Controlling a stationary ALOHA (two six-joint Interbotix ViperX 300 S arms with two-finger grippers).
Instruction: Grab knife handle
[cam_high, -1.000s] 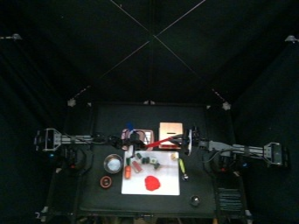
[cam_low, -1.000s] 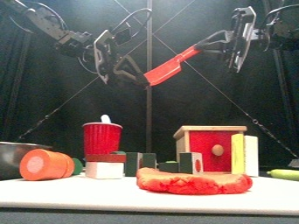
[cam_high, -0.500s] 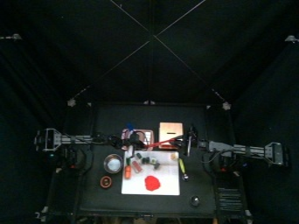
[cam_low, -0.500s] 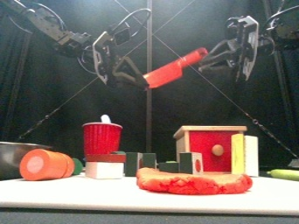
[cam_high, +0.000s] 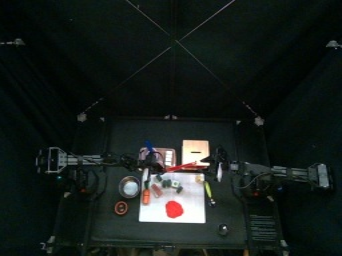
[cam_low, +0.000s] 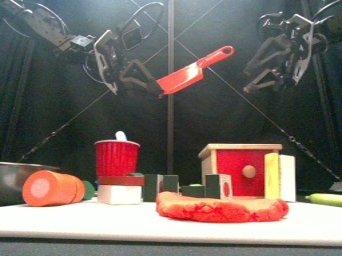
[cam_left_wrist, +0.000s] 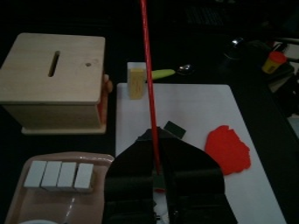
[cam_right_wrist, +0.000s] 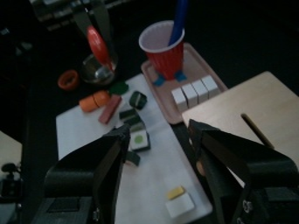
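Note:
A red knife (cam_low: 191, 72) hangs slanted in the air above the table. My left gripper (cam_low: 147, 76) is shut on its broad blade end. The knife handle (cam_low: 219, 52) is red and points up toward the right, free of any grip. In the left wrist view the knife (cam_left_wrist: 149, 61) shows edge-on as a thin red line rising from my left gripper (cam_left_wrist: 160, 136). My right gripper (cam_low: 265, 68) stands wide open to the right of the handle, apart from it. Nothing lies between the jaws of my right gripper (cam_right_wrist: 158, 150). From above, the knife (cam_high: 190, 162) lies between both arms.
On the table stand a red cup (cam_low: 116, 158), an orange cylinder (cam_low: 54, 187), a wooden box (cam_low: 241, 168) and a yellow block (cam_low: 274, 177). A red blob (cam_low: 221, 207) lies on the white board (cam_left_wrist: 198, 105). A tray (cam_left_wrist: 47, 197) holds white blocks.
My right gripper has opened, let go of the knife handle and drawn back to the right. The knife stays in my left gripper.

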